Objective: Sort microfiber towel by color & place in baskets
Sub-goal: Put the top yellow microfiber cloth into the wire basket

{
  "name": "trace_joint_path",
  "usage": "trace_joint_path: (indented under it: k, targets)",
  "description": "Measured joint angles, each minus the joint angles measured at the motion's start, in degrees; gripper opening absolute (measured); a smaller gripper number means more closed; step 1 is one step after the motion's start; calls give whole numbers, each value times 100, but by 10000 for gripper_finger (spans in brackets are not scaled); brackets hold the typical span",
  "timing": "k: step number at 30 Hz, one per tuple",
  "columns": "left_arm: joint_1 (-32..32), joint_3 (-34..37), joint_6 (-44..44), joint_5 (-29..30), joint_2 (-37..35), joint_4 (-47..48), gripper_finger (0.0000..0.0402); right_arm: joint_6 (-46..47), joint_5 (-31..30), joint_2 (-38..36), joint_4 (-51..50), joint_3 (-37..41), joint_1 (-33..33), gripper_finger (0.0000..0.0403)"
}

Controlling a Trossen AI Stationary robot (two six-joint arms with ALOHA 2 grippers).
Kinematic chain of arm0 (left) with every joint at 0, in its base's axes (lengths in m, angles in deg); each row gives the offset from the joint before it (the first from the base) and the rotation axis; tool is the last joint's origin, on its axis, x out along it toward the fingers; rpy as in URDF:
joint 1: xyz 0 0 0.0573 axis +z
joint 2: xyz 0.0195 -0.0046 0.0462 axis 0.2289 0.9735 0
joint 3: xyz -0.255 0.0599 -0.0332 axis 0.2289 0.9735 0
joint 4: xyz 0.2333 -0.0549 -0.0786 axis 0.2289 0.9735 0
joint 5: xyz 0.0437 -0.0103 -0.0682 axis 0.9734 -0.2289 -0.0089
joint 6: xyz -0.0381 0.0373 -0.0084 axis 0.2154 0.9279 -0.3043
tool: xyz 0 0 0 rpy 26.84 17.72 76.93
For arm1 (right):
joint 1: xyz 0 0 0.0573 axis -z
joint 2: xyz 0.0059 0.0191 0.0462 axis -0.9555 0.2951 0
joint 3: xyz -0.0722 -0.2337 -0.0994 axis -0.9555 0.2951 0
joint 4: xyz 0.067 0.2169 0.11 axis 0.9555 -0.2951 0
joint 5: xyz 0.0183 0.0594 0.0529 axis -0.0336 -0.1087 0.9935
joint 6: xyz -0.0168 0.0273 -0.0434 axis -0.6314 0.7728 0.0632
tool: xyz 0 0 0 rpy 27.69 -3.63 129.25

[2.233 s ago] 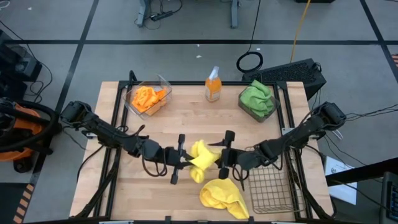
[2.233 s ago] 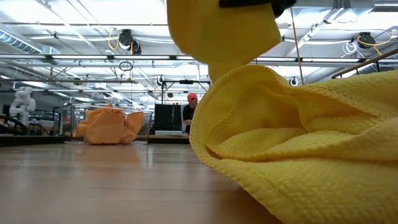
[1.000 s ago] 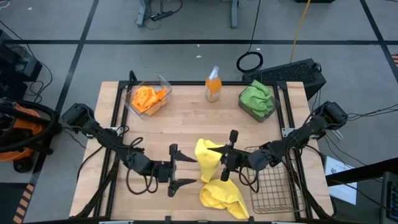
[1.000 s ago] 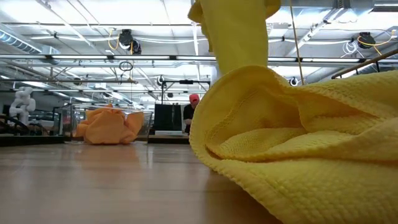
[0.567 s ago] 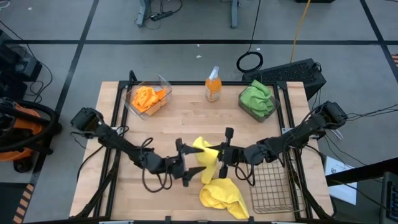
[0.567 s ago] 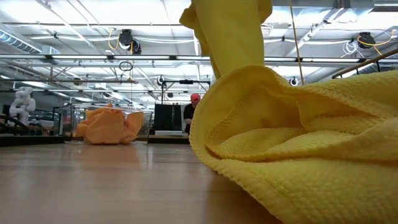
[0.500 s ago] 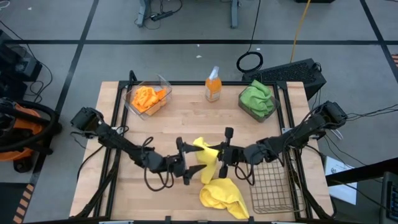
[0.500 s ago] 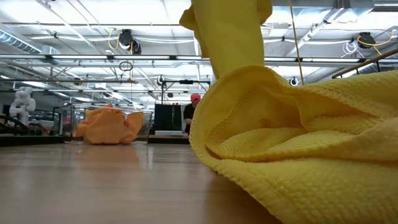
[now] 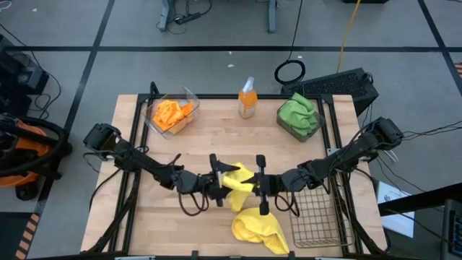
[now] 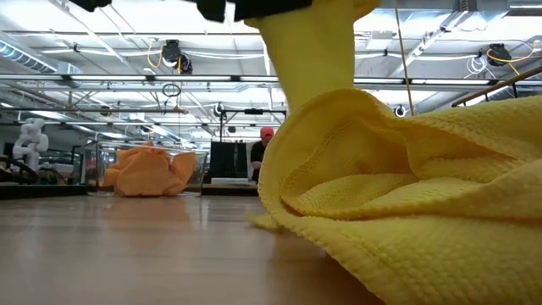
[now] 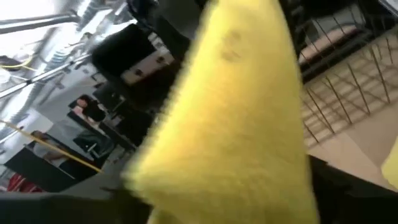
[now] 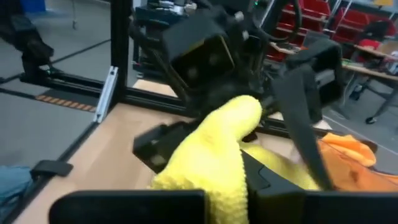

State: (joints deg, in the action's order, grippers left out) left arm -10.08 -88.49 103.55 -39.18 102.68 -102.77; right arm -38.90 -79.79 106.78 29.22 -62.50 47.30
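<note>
Between the grippers: a yellow microfiber towel (image 9: 240, 182) hangs lifted over the surface (image 9: 209, 144), its free end drooping toward the wood.
Right gripper (image 9: 260, 185): pinched tight on one edge of that lifted towel.
Left gripper (image 9: 216, 182): jaws spread, pressed up against the towel's other side; whether it has a hold cannot be told.
Below and just ahead of the right gripper: a second yellow towel (image 9: 258, 229) lies crumpled on the surface.
Beside the right gripper, outward: the brown wire mesh basket (image 9: 312, 215), nothing in it.
Far side: orange towels (image 9: 172, 113) in the clear basket (image 9: 189, 96), green towels (image 9: 299, 113) in the dark basket (image 9: 287, 128).
Handling, as a judgement: light, limp, grippy cloth; it will sag and trail, so pinch a bunched fold or hem rather than a flat face.
</note>
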Motion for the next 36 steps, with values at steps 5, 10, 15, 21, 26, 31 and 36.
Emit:
trace_joint_path:
  k: [5, 10, 15, 21, 26, 31, 36]
  targets:
    - [90, 0, -7, -157, 0, 108, 180, 199, -160, 0, -70, -2, 0, 18]
    - [8, 0, -43, -157, 0, 167, 25, 309, -540, -136, -816, -9, -13, 56]
    - [-57, 0, -54, -49, -74, 55, 23, 864, -660, -534, -1986, -15, -104, 136]
    - [-172, 0, -49, 264, -221, -555, 14, 1828, -814, -1041, -3100, -11, -379, 225]
    - [-234, 0, -32, 300, -540, -835, 13, 2202, -848, -864, -3154, -9, -459, 266]
    - [-263, 0, -54, 110, -762, -794, 12, 1995, -1060, -326, -2373, -7, -443, 275]
    - [-339, 0, -56, 11, -776, -790, 12, 1461, -1389, 145, -1521, -4, -333, 231]
